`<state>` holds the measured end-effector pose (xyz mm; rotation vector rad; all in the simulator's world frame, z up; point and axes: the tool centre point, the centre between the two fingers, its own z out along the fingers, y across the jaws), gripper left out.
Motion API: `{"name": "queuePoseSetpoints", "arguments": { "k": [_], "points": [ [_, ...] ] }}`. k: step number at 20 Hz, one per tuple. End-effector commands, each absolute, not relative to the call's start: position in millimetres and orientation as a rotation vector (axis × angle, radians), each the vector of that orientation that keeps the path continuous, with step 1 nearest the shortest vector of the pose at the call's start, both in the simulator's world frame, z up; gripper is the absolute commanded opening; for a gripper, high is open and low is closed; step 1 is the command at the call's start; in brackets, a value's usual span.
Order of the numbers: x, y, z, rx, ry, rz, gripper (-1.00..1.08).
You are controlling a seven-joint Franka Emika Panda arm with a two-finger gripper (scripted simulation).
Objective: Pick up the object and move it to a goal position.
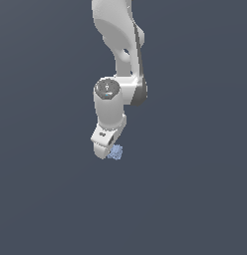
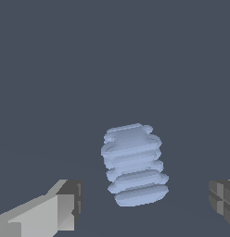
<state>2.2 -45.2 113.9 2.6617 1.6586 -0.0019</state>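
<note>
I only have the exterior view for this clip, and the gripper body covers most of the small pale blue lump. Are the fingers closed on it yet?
Observer: No. In the wrist view the object sits between the two fingers, with clear gaps on both sides; the gripper is open.
Operator: Is it centred between them?
Observer: Not quite. It sits a little nearer the finger that shows more fully in the wrist view than the other finger, which is only partly in frame.
Operator: What does the lump look like up close?
Observer: It is a stack of rounded ribs, about five ridges, running along the line between the fingers.
</note>
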Motion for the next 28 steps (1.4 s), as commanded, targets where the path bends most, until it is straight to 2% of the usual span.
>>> {"name": "queuePoseSetpoints", "arguments": {
  "k": [1,18,28],
  "points": [
    [2.2,-45.7,110.6,2.615,1.734,-0.002,1.00],
    [1.7,-47.0,101.0,2.499,1.904,0.000,1.00],
    [0.5,-46.5,59.4,2.494,1.910,0.000,1.00]
  ]
}}
